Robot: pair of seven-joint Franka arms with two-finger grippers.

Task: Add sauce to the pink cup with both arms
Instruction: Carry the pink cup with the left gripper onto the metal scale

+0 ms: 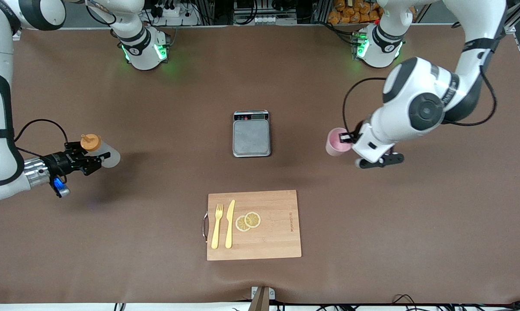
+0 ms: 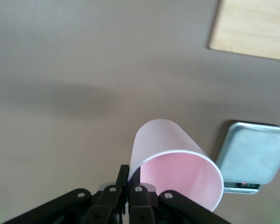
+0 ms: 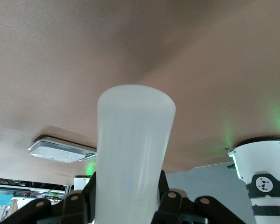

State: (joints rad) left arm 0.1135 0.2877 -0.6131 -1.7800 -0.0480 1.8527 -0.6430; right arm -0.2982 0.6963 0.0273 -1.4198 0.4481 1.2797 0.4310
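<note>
Holding both items apart, front view: right gripper, mid-left of frame, holds the sauce bottle; left gripper, mid-right, pinches the pink cup by its rim. Scale lies centre, cutting board lower centre; bare table between leaves room to meet.

Left wrist view: cup lower centre, tilted, mouth empty.

Right wrist view: bottle body fills centre, firmly grasped.

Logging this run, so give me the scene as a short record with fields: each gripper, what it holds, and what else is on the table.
left gripper: shut on the pink cup's rim, toward the left arm's end of the table
right gripper: holding the sauce bottle, toward the right arm's end
sauce in cup: none seen
mid-table: scale
nearer the front camera: cutting board with fork, knife, lemon slices
</note>
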